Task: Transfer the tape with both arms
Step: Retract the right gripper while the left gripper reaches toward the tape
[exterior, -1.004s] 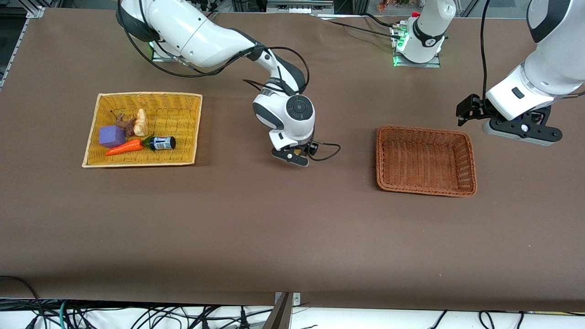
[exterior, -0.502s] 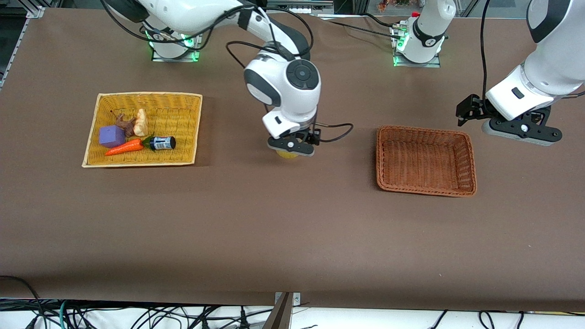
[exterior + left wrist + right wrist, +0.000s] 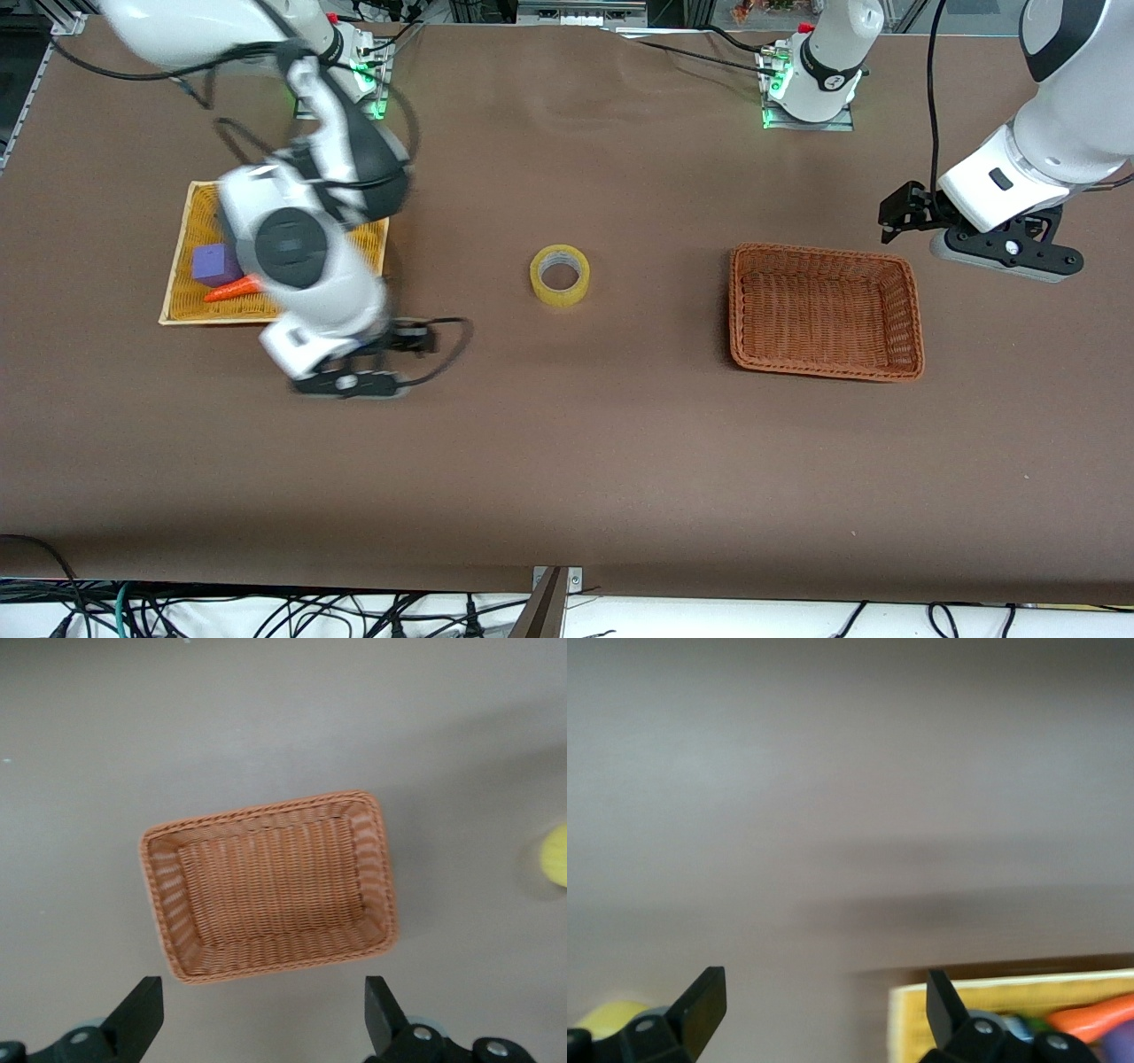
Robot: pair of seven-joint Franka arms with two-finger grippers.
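The tape (image 3: pixel 559 275), a yellowish ring with a grey core, lies flat on the brown table midway between the two baskets, with nothing touching it. It shows as a yellow blob (image 3: pixel 556 855) in the left wrist view and at the edge of the right wrist view (image 3: pixel 607 1019). My right gripper (image 3: pixel 345 383) hangs open and empty over the bare table beside the yellow basket's corner; its fingers (image 3: pixel 709 992) hold nothing. My left gripper (image 3: pixel 1005 255) waits open and empty in the air beside the brown basket (image 3: pixel 819 252), toward the left arm's end of the table.
The brown wicker basket (image 3: pixel 266 811) holds nothing. The yellow basket (image 3: pixel 182 266), partly hidden by the right arm, holds a purple cube (image 3: pixel 213 263) and an orange carrot (image 3: pixel 230 289). Its rim (image 3: pixel 1010 1010) shows in the right wrist view.
The right gripper opened off the tape, leaving it on the table's middle, then rose and swung toward the yellow basket. The left arm barely moved.
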